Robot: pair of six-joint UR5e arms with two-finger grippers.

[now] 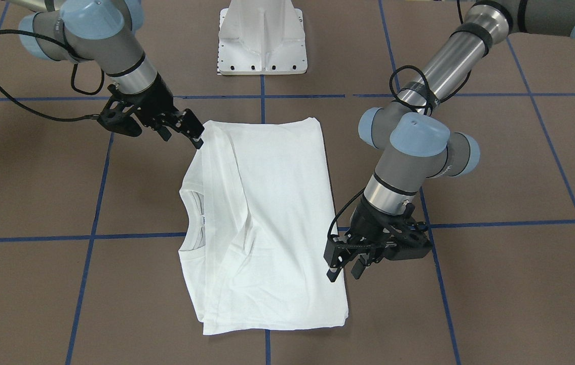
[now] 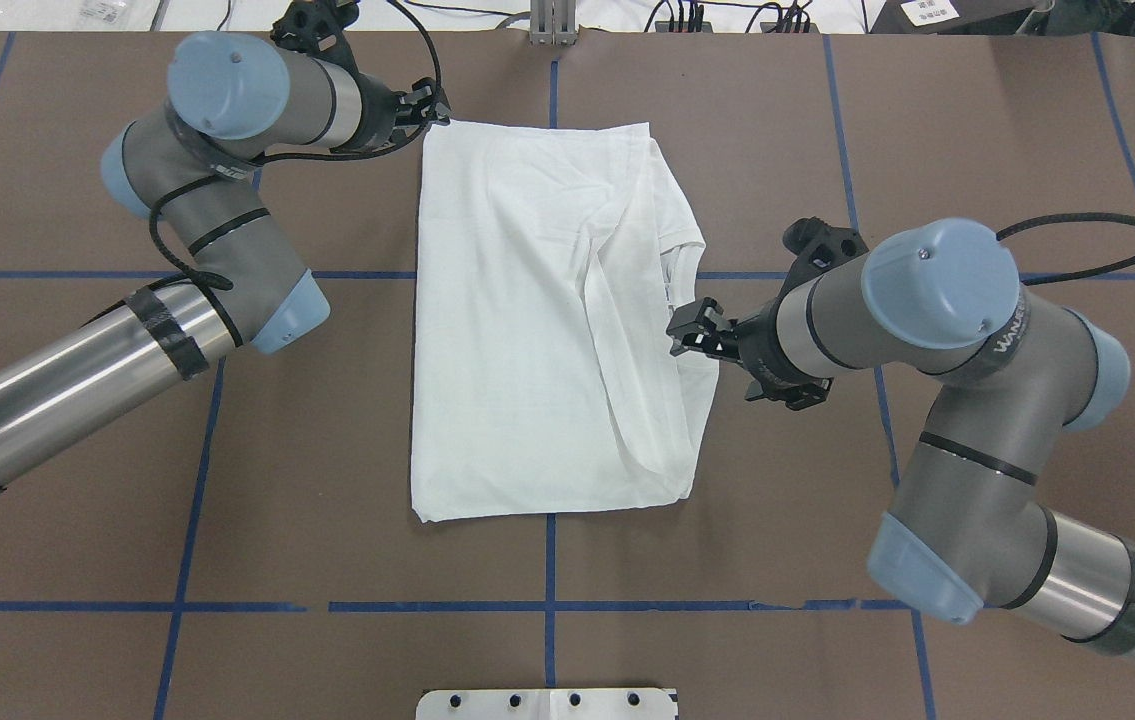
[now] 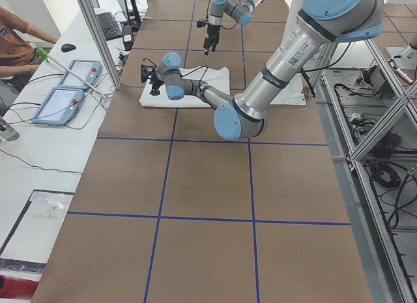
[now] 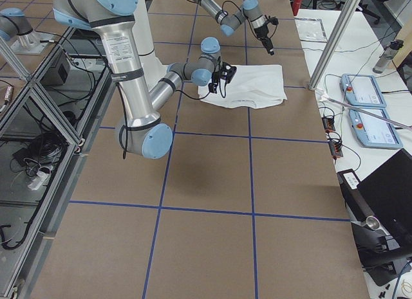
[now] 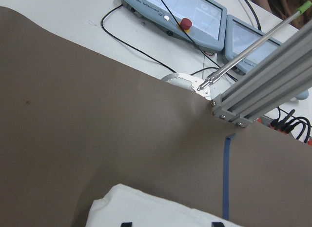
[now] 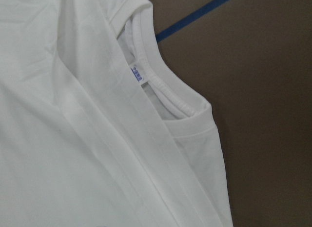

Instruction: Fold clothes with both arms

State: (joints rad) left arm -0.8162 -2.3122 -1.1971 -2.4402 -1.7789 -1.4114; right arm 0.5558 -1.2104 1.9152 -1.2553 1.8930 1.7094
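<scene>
The white shirt (image 1: 272,213) lies flat on the brown table, folded lengthwise into a tall rectangle (image 2: 517,330). Its ribbed collar (image 2: 677,268) and small neck label (image 6: 139,75) face my right arm's side. My left gripper (image 1: 344,274) hovers open at the shirt's far corner on my left (image 2: 432,105). In the left wrist view that corner (image 5: 146,210) shows at the bottom edge between two fingertips set wide apart. My right gripper (image 1: 183,140) stands open above the shirt's right edge (image 2: 684,335), just nearer me than the collar, and holds nothing.
Blue tape lines (image 2: 549,560) cross the brown table. The white pedestal base (image 1: 263,45) stands on the robot's side of the shirt. Beyond the far edge are control tablets (image 5: 175,12), cables and an aluminium post (image 5: 263,90). A person (image 3: 16,36) sits at the side table.
</scene>
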